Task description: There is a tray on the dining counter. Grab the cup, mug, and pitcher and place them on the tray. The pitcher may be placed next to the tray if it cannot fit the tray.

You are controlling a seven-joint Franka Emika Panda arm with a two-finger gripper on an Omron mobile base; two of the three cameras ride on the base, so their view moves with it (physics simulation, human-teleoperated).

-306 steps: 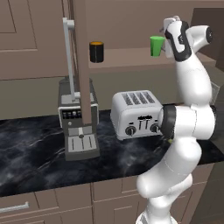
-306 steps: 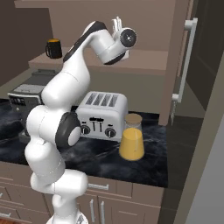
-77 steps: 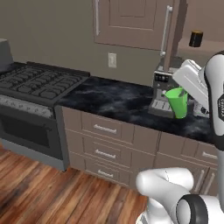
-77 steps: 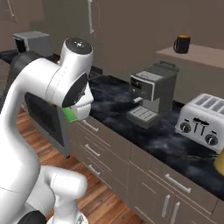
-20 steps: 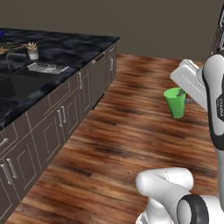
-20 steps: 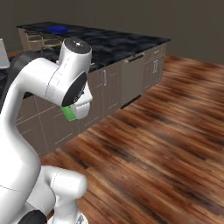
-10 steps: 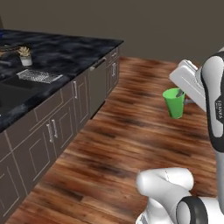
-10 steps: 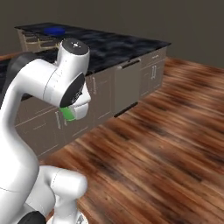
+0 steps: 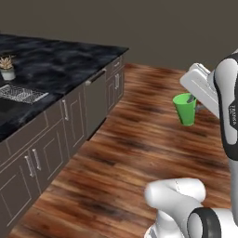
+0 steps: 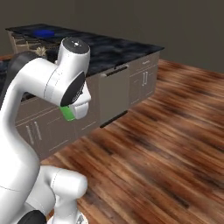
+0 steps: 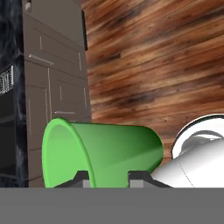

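The green cup (image 9: 186, 109) hangs upright above the wooden floor, with my gripper (image 9: 191, 99) shut on its rim. In the hand view the cup (image 11: 105, 153) lies across the frame between my fingertips (image 11: 83, 179). From the right, just a sliver of the cup (image 10: 68, 113) peeks out under my arm. The dining counter (image 10: 114, 47) with its black marble top runs along the left. Far back on it lies the blue tray (image 10: 43, 33). The mug and the pitcher are out of view.
Grey cabinet fronts and a dishwasher panel (image 9: 96, 106) line the counter's side. A small potted plant (image 9: 6, 68) and a ribbed mat (image 9: 18, 93) sit on the counter (image 9: 60, 62). Open wooden floor (image 9: 139, 153) stretches between me and the cabinets.
The whole picture has shifted because the base is moving. The counter's end and cabinets have slid across the views. The cup stays in my shut gripper at the same spot.
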